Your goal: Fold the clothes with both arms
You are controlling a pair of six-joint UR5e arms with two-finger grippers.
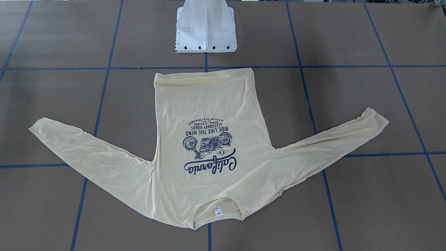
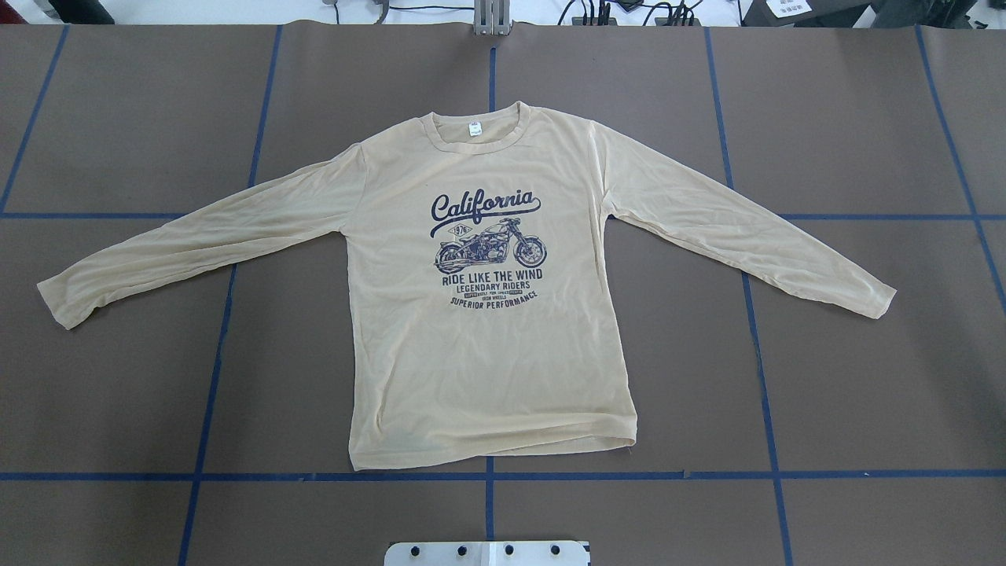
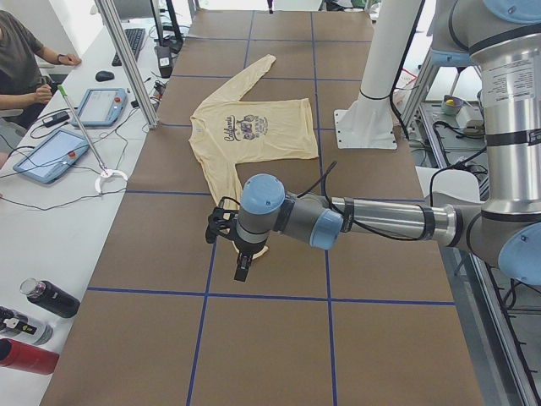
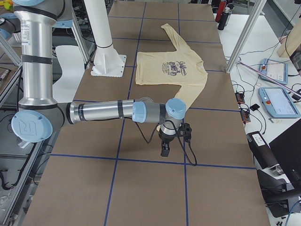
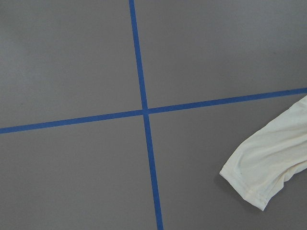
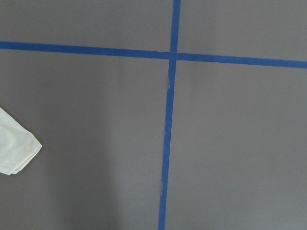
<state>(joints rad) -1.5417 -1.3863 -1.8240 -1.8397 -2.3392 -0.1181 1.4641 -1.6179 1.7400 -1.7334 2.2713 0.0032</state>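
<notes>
You have the shirt [image 2: 487,354] lying flat and print-side up on the worktop [image 2: 864,393], straight out from the white pedestal [image 1: 206,31]. Its hem is the edge nearest the pedestal, and the collar with the small white neck label [image 2: 475,130] is the edge farthest from it. The sleeves are spread wide, so each cuff lies well out to its own side of the pedestal. That layout looks deliberate: a flat, even shirt gives each arm its own sleeve to work.

The left pincer [image 3: 241,269] points down, well above the worktop, far out to the pedestal's left. Its wrist camera shows mostly bare worktop and crossing blue tape lines [image 5: 144,110], with the left cuff [image 5: 259,177] only at the frame's edge. The right pincer [image 4: 165,149] mirrors it on the pedestal's other side, and the right cuff [image 6: 17,148] just enters its wrist view.

Both pincers show only in the side views, so you cannot tell whether their jaws are apart or together. Both cuffs lie loose on the worktop, and no cloth hangs from either pincer.

I judge that folding has not begun, and that each arm is parked beyond its cuff ready to take it. The fabric looks thin, so a pinch must come right down to the worktop. A careless pull could drag the body askew.
</notes>
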